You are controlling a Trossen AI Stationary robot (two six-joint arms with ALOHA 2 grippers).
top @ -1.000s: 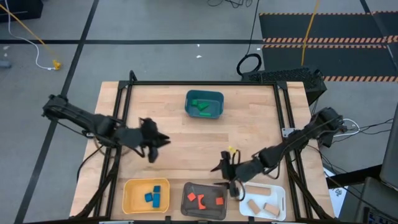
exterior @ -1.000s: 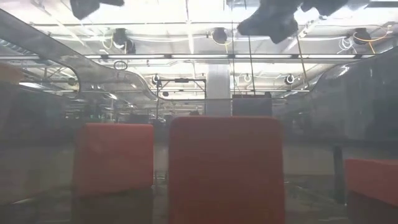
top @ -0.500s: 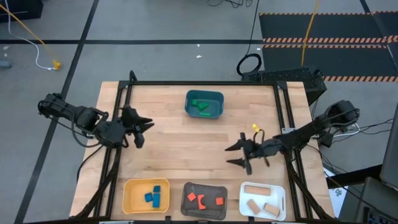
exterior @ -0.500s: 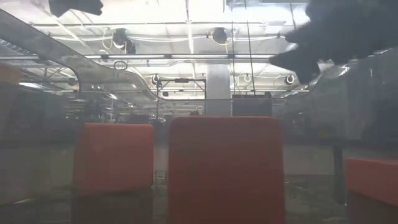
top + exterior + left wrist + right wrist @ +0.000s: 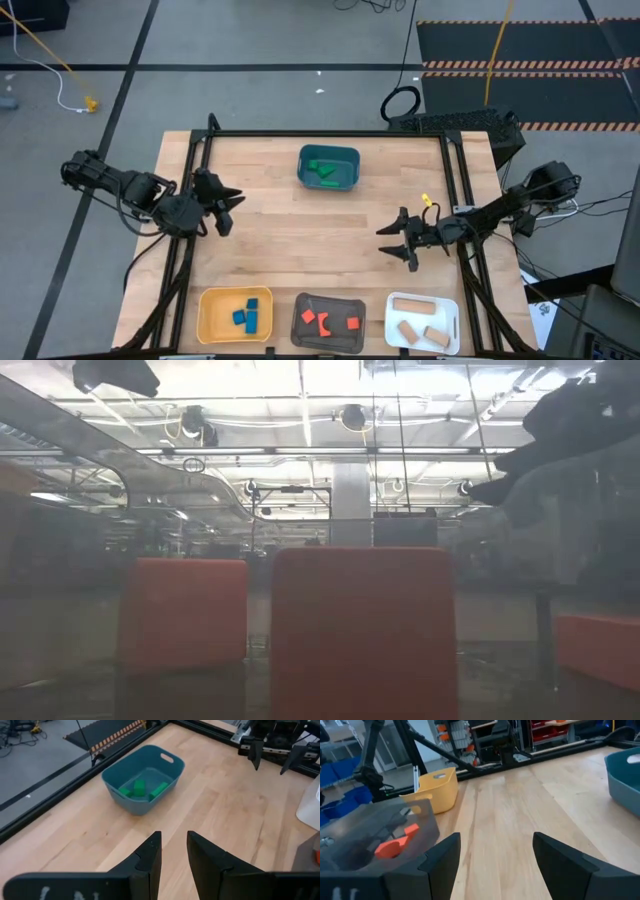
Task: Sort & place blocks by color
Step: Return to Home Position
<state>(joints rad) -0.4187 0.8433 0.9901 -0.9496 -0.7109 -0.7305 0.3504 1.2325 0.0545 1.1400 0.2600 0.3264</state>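
1. The right gripper (image 5: pixel 393 247) has drawn back from the grey tray (image 5: pixel 335 340) toward the table's right edge, fingers apart and empty. The left gripper (image 5: pixel 230 212), likewise apart, waits near the left edge.
2. Green blocks (image 5: pixel 322 168), blue blocks (image 5: pixel 241 318), red blocks (image 5: pixel 320 322) and tan blocks (image 5: pixel 406 329) each fill their own tray, so sorting looks done.
3. The table (image 5: pixel 300 240) middle is bare, leaving room to retract.

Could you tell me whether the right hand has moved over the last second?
Yes. In the high view the right hand has drawn away from the grey tray, toward the table's right edge.
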